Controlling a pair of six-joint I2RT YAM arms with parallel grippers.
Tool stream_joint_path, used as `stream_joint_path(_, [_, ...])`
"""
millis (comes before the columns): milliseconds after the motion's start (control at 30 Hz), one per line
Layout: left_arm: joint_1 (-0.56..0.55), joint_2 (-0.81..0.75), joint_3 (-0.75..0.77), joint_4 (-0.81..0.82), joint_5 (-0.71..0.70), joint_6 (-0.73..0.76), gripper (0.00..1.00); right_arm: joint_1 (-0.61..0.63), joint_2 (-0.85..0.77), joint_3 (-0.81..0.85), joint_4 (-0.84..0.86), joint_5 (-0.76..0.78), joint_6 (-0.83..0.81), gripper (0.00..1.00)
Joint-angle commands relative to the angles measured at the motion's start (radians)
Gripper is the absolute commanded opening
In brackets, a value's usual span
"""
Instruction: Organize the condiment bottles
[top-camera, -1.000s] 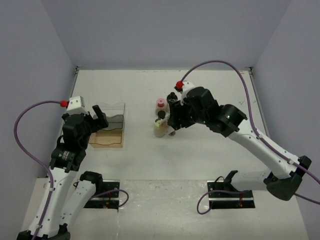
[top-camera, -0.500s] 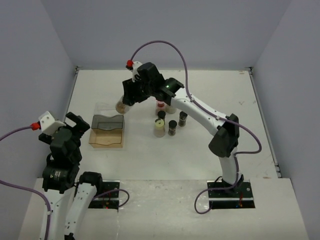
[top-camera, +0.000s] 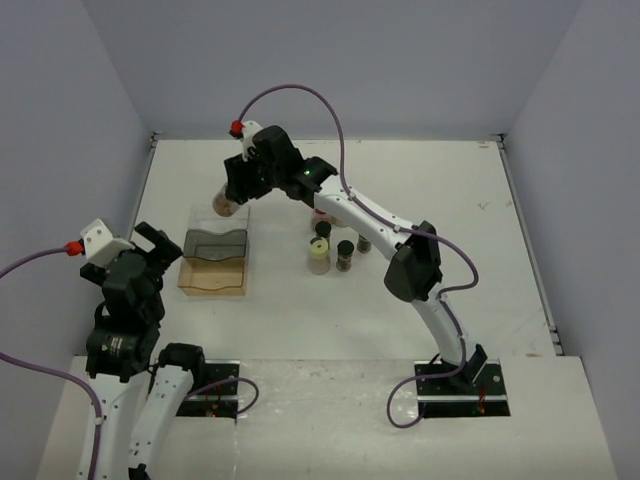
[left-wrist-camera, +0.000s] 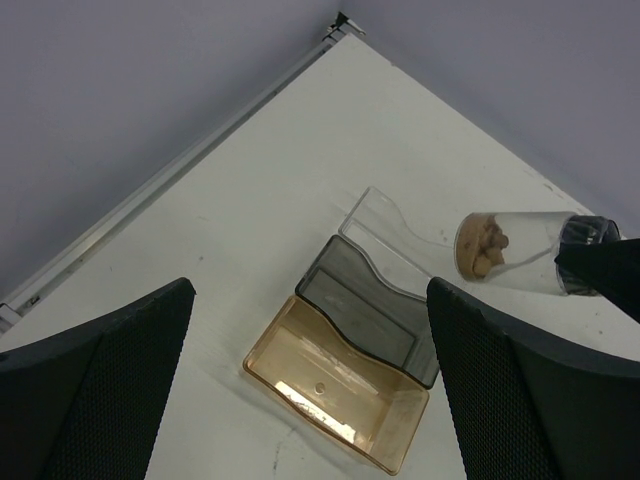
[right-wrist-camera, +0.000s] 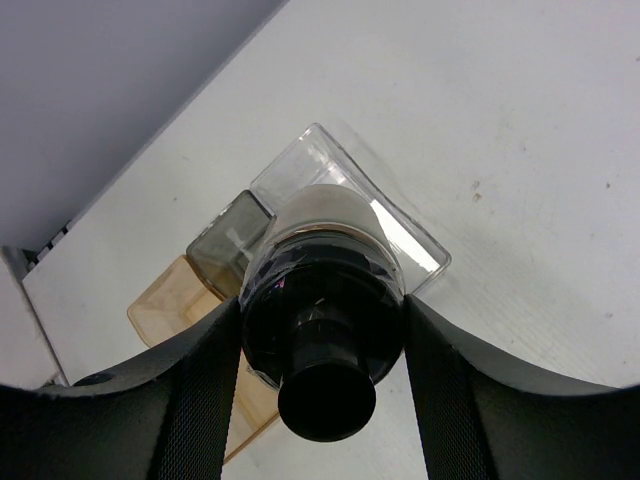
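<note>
Well, the organizing has barely begun. My right gripper (right-wrist-camera: 325, 378) is clamped round the black-capped end of a clear glass jar of tan lumps (left-wrist-camera: 505, 250). It holds that jar tipped nearly onto its side above the far, clear end of the stepped plastic rack (left-wrist-camera: 345, 350), in the upper left of the overhead view. The jar is over the rack, but I judge it is not yet set down in it.

From my left wrist camera the rack's three sections, one clear, one smoky grey and one amber, all look empty. As far as I can see, no bottle has been stowed.

The rest of the condiment bottles stand in a tight cluster at the centre of the overhead view, well apart from the rack:
- a cream-yellow jar (top-camera: 318, 258)
- beside it, three small clear jars with black caps (top-camera: 345, 252)

My right arm crosses over that cluster, so anything behind it I cannot make out.

My left gripper (top-camera: 160, 240) sits at the lower left of the overhead view, near the rack but not touching it, with its jaws spread wide and nothing between them.

By my reckoning one jar is on its way and none is home. What is left is to seat this one, then fetch the others across — nearly the whole job.
</note>
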Motion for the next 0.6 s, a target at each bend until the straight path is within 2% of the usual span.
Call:
stream_joint_path(0, [0.010, 0.010, 0.016, 0.016, -0.001, 0.005, 1.00, 0.016, 0.022, 0.078, 0.089, -0.025, -0.035, 0.00])
stream_joint_path(267, [0.010, 0.011, 0.015, 0.020, 0.008, 0.009, 1.00, 0.021, 0.068, 0.021, 0.086, 0.001, -0.072, 0.00])
stream_joint_path(567, [0.008, 0.010, 0.012, 0.022, 0.017, 0.014, 1.00, 0.027, 0.084, 0.033, 0.063, 0.033, -0.110, 0.00])
